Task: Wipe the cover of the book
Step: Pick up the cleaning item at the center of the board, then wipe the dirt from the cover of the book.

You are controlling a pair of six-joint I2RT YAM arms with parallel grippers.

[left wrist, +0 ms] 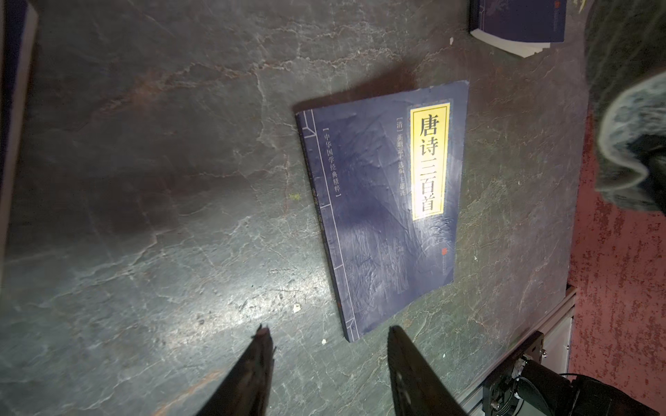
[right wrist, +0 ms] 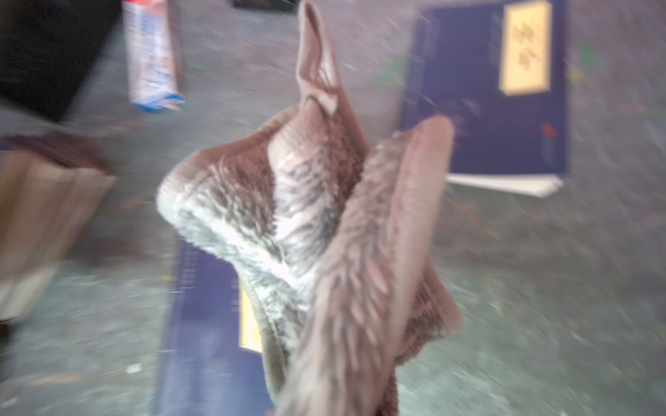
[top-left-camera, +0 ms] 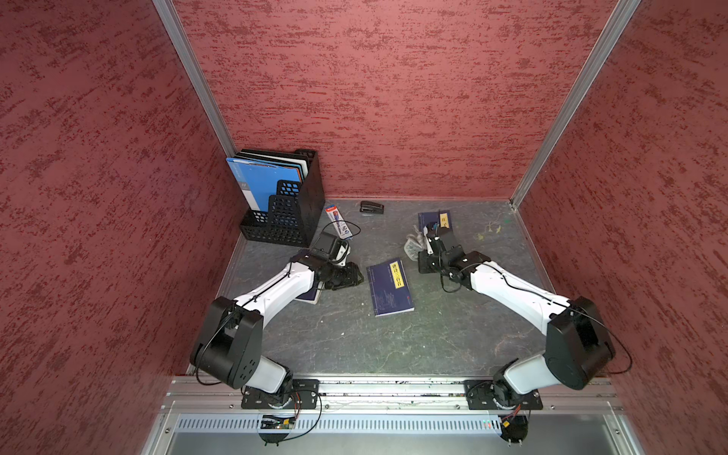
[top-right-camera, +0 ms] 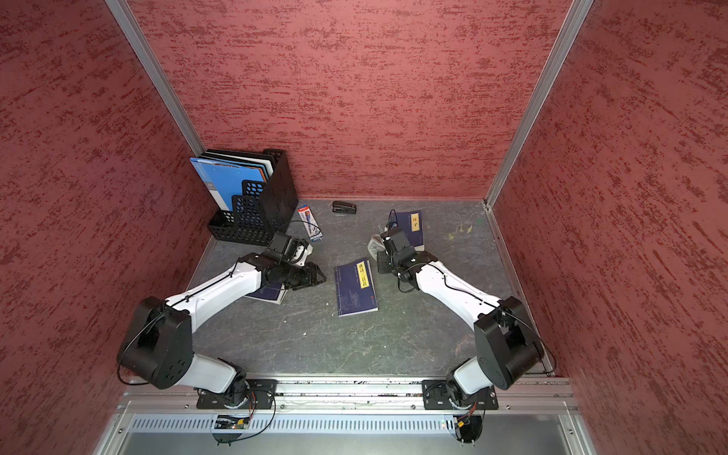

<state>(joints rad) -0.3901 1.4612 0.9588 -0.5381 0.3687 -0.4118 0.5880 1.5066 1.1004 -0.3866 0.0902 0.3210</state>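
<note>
My right gripper is clenched on the fluffy brown-grey cloth, near the dark-blue, yellow-labelled book lying flat on the grey bench. I'd spread the cloth broadly over the cover and press lightly, while my parted, empty left gripper steadies a corner.
</note>
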